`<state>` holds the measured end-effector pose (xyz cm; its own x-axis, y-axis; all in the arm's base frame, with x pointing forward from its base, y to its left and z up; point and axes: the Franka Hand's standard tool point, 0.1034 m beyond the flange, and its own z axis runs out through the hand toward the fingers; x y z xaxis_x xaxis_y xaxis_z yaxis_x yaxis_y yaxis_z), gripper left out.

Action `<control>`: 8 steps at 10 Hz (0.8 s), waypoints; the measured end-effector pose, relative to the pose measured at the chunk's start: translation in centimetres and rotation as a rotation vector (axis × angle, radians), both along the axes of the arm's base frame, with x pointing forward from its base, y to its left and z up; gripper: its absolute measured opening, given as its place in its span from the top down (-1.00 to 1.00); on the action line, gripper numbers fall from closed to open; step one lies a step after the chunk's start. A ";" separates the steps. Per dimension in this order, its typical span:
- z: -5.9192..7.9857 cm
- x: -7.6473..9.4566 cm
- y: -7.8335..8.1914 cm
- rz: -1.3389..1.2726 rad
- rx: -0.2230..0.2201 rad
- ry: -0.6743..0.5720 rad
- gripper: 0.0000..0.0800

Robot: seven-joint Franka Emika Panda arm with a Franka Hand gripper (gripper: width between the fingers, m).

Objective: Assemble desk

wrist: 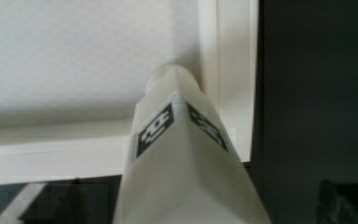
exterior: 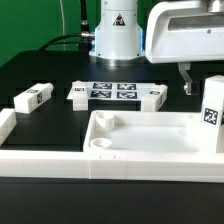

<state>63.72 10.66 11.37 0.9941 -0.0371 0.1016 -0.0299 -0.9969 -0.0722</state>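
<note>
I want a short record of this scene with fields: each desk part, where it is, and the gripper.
tabletop: flat at the front, rim up
upright leg: stands at the tabletop's corner, exterior view's right
far-left leg: lies alone, exterior view's left
middle-left leg: lies beside the marker board
middle-right leg: lies at the marker board's other side
gripper: above the tabletop, by the upright leg; jaws unclear

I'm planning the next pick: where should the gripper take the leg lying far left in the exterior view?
Likely from above, closing on the two long sides at mid-length of the leg: it lies flat on the table, clear of other parts.
</note>
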 end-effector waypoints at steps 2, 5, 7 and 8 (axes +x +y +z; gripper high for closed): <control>0.3 0.2 0.3 0.157 -0.042 -0.013 -0.62; 0.1 0.2 0.1 0.354 -0.066 -0.022 -0.62; 0.0 0.2 -0.1 0.471 -0.080 -0.027 -0.62; -0.1 0.1 -0.3 0.543 -0.087 -0.022 -0.62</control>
<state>63.83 10.35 11.23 0.8658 0.4897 0.1025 0.4908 -0.8711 0.0162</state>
